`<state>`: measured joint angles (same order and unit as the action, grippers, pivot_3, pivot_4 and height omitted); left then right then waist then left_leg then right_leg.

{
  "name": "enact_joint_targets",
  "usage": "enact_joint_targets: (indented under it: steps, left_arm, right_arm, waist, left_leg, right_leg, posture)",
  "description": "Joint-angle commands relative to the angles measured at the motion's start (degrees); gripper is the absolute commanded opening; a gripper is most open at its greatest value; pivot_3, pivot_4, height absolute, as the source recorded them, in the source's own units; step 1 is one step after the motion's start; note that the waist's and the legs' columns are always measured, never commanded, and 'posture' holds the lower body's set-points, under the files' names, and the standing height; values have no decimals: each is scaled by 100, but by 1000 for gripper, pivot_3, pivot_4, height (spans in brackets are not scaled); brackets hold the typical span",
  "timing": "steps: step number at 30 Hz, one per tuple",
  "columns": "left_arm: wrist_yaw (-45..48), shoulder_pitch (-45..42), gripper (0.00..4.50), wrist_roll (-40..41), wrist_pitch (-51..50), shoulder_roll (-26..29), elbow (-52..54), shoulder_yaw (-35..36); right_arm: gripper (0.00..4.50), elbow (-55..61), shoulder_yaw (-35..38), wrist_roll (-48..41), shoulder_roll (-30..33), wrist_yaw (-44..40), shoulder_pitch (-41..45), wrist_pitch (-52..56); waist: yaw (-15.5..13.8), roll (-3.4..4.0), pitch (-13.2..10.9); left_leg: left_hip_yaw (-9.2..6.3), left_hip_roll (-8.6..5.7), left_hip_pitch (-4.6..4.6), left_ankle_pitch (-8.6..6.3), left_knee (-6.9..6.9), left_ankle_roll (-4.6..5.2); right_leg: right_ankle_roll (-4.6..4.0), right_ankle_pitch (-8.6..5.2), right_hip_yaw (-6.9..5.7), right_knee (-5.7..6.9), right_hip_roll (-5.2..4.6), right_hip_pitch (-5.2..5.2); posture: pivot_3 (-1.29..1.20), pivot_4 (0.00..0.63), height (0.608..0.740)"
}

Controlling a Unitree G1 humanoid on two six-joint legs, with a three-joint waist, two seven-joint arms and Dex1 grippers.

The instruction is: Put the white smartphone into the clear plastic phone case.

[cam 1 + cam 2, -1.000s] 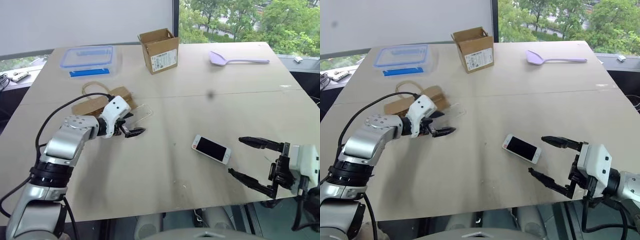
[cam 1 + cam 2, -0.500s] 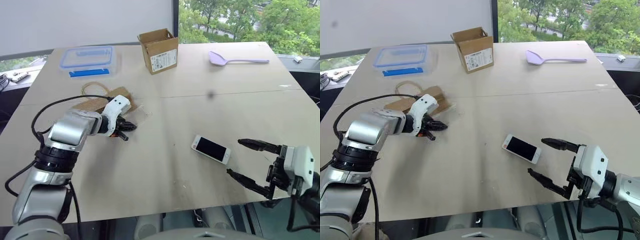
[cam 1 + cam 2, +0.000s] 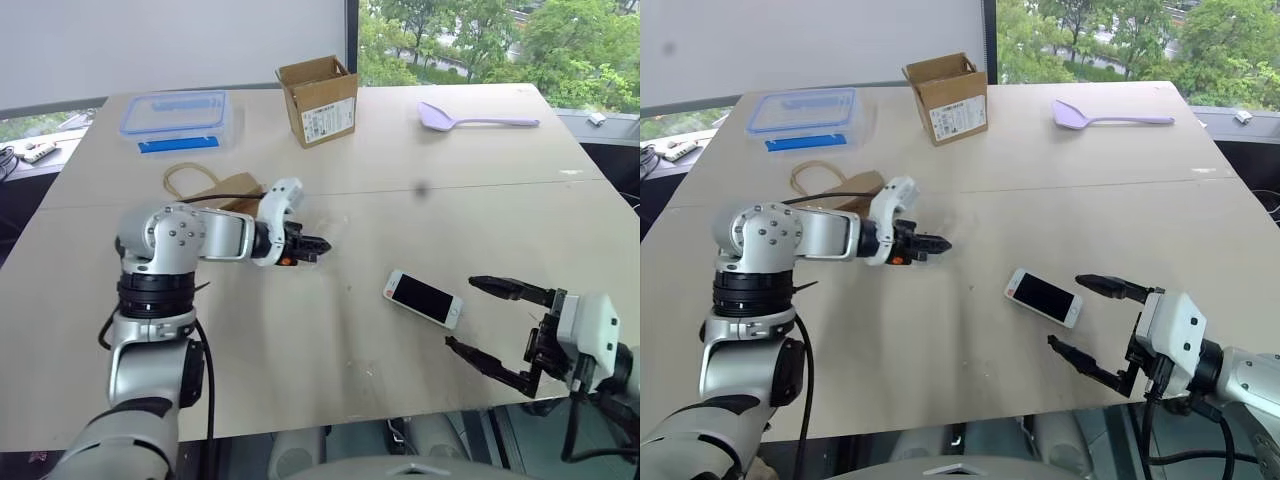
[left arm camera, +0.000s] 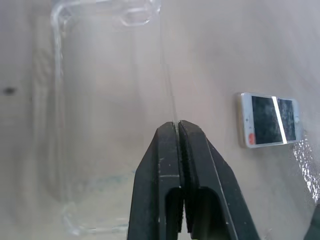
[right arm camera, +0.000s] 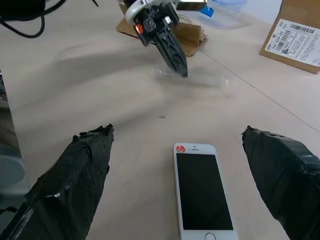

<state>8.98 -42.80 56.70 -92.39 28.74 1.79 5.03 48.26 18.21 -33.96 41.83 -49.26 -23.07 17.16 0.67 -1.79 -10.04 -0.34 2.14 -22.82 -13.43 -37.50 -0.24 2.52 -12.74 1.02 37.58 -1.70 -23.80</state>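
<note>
Left gripper (image 4: 177, 125) clenched on edge of case (image 4: 100, 115), held above table (image 3: 400, 180) | case near-invisible from head, outline clear from left wrist | right gripper (image 5: 180, 145) spread wide, empty, phone (image 5: 202, 192) flat between fingers (image 5: 75, 175), untouched | far end of case blurred.
</note>
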Motion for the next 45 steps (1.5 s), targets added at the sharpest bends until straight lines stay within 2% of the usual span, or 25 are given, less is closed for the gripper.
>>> enact_joint_targets:
  steps: [1,3,4,6,8,11,13,19,23,29,33,38,41,43,45]
  left_arm:
    - [-58,-85,2239,867,-11,213,275,83]
    - [857,-279,2920,912,122,785,444,-90]
    - [2009,-308,2920,295,1247,1235,538,-396]
    - [3904,-436,2920,-763,3273,1763,212,-841]
    - [5012,-636,2920,-1457,4453,1970,-392,-1198]
    - [7462,-929,2920,-2911,7010,2244,-1607,-2171]
    - [8260,-1217,2920,-3562,8610,2397,-2484,-3032]
    - [8352,-2184,2920,-4094,11059,1852,-4844,-4387]
    - [8352,-2643,2920,-4493,12420,1394,-6076,-4859]
    - [8352,-2884,2920,-4890,13788,749,-6908,-4900]
    - [8352,-2951,2920,-5479,14718,471,-7265,-4754]
    - [8352,-2942,2920,-6108,15121,290,-7490,-4604]
    - [8352,-2827,2134,-6041,14881,222,-7512,-4573]
    - [8352,-2722,1422,-5717,14480,224,-7394,-4600]
    - [8352,-2651,496,-5363,14051,256,-7189,-4665]
  right_arm:
    - [4500,123,6,8,-54,92,-31,-62]
    - [4500,156,2,-3,-85,140,-68,-52]
    - [4500,168,-11,-30,-105,164,-79,-43]
    - [4500,158,-52,-69,-132,187,-70,-35]
    - [4500,122,-79,-67,-147,178,-54,-43]
    - [4500,-7,-114,12,-124,100,-25,-97]
    - [4500,-1,-93,-10,-118,114,0,-78]
    - [4500,202,6,14,-167,199,-250,-72]
    - [4500,346,40,22,-209,314,-434,-63]
    - [4500,495,56,81,-259,477,-595,-79]
    - [4500,590,107,64,-257,553,-671,-57]
    - [4500,645,147,51,-275,611,-750,-58]
    - [4500,672,120,73,-289,641,-775,-64]
    - [4500,678,103,80,-295,654,-777,-68]
    - [4500,666,77,98,-299,659,-759,-70]
  waist:
    - [-1,0,0]
    - [15,-1,-1]
    - [23,0,-2]
    - [15,4,-3]
    - [-26,6,0]
    - [-82,22,10]
    - [-108,21,10]
    - [-184,7,1]
    - [-156,8,2]
    - [-146,3,-1]
    - [-144,3,-1]
    - [-146,3,0]
    - [-143,7,3]
    - [-165,14,7]
    - [-169,14,7]
  left_leg:
    - [-1,0,0,0,0,0]
    - [-1,0,3,0,0,0]
    - [0,1,5,0,1,0]
    - [2,1,7,0,3,-1]
    - [3,0,9,1,3,-2]
    - [9,-4,10,0,2,-1]
    - [15,-4,5,0,2,0]
    - [-8,-1,-44,-1,-8,3]
    - [-16,1,-96,-19,-61,32]
    - [0,0,-101,-27,-88,45]
    - [-3,0,-94,-27,-90,45]
    - [-5,0,-91,-27,-92,45]
    - [-4,0,-87,-27,-92,45]
    - [-7,0,-83,-27,-93,45]
    - [-14,-1,-80,-26,-98,45]
  right_leg:
    - [0,0,-1,1,1,0]
    - [-19,-11,-1,6,1,0]
    - [-21,-12,0,6,3,-2]
    - [-27,-15,1,8,7,-5]
    - [-35,-19,-2,7,5,-4]
    - [-39,-22,-3,-7,-4,6]
    - [-39,-22,1,-18,-4,6]
    - [-38,-21,-11,-30,6,-14]
    - [-34,-19,-14,-24,13,-43]
    - [-22,-20,-1,-17,9,-42]
    - [-22,-20,-1,-1,11,-42]
    - [-21,-20,-1,6,12,-41]
    - [-21,-20,0,8,12,-38]
    - [-21,-20,-2,14,12,-35]
    - [-22,-21,-3,18,12,-28]
  posture:
    - [0,150,740]
    - [0,150,740]
    - [0,150,740]
    - [0,150,740]
    - [0,150,740]
    - [0,150,740]
    - [0,150,740]
    - [0,150,740]
    - [0,150,740]
    - [0,150,740]
    - [0,150,740]
    - [0,150,740]
    - [0,150,740]
    - [0,150,740]
    - [0,150,740]
